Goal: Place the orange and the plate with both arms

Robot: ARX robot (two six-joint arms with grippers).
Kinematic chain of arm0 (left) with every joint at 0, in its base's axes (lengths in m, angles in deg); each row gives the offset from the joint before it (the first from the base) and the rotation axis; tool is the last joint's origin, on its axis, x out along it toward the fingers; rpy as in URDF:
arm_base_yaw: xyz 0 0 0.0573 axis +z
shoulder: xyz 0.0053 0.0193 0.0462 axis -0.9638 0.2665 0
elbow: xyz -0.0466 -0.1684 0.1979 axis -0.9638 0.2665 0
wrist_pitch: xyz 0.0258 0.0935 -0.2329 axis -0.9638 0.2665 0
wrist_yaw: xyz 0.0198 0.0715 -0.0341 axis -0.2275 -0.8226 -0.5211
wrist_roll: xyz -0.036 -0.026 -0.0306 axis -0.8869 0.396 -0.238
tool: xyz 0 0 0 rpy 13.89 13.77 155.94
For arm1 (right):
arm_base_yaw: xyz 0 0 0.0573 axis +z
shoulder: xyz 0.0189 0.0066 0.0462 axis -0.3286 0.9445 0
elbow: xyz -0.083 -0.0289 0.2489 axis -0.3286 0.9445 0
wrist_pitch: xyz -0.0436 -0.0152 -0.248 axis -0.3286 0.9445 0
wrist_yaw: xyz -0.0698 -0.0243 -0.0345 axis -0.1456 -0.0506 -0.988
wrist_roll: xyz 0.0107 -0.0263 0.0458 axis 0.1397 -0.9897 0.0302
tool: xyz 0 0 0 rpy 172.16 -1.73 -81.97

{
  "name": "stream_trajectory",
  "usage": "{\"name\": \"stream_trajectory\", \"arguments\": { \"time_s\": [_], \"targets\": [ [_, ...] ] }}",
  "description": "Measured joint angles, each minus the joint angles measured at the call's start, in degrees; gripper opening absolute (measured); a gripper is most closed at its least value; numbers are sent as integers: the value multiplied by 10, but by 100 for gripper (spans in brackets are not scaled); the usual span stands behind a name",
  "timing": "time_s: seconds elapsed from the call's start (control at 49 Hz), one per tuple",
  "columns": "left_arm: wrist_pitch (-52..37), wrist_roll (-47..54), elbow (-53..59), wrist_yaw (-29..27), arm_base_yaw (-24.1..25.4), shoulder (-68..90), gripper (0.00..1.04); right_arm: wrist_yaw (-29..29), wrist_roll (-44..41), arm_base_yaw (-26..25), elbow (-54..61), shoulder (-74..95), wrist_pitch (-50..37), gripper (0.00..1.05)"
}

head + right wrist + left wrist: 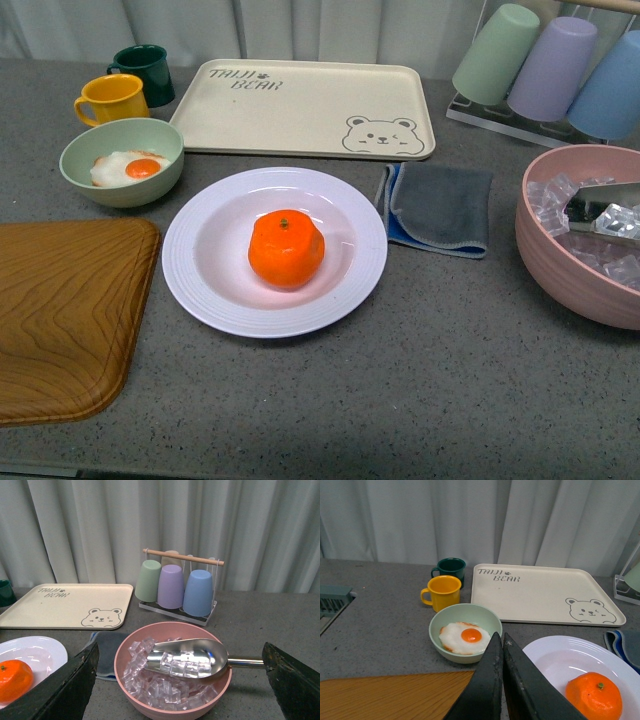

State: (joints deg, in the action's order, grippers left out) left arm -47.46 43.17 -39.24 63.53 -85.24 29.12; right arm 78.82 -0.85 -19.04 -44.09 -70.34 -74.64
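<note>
The orange [286, 249] sits in the middle of the pale ribbed plate [205, 283] at the table's centre. Neither arm shows in the front view. In the left wrist view my left gripper [499, 641] is shut and empty, its tips held above the table between the plate [555, 655] and the green bowl, with the orange [593, 695] apart from it. In the right wrist view my right gripper [182, 675] is open and empty, its fingers [70, 685] wide apart around the view of the pink bowl; the orange [14, 679] and plate [42, 652] lie off to one side.
A pale green bowl with a fried egg [122, 160], yellow mug [112, 98] and dark green mug [143, 70] stand back left. A cream bear tray [305, 105] lies behind the plate, a wooden tray [60, 310] left, a grey cloth [440, 208] and pink ice bowl with scoop [585, 235] right, a cup rack [545, 65] back right.
</note>
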Motion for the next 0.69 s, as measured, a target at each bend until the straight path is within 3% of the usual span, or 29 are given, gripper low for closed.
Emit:
{"name": "stream_trajectory", "arguments": {
  "time_s": [0.122, 0.224, 0.367, 0.449, 0.694],
  "targets": [
    [46, 0, 23, 17, 20, -67, 4, 0, 0, 0, 0, 0, 0, 95],
    [153, 0, 27, 36, 37, -177, 4, 0, 0, 0, 0, 0, 0, 95],
    [213, 0, 43, 50, 53, -259, 4, 0, 0, 0, 0, 0, 0, 95],
    [251, 1, 51, 96, 90, -303, 4, 0, 0, 0, 0, 0, 0, 95],
    [327, 1, 54, 103, 105, -393, 4, 0, 0, 0, 0, 0, 0, 95]
  ]
}}
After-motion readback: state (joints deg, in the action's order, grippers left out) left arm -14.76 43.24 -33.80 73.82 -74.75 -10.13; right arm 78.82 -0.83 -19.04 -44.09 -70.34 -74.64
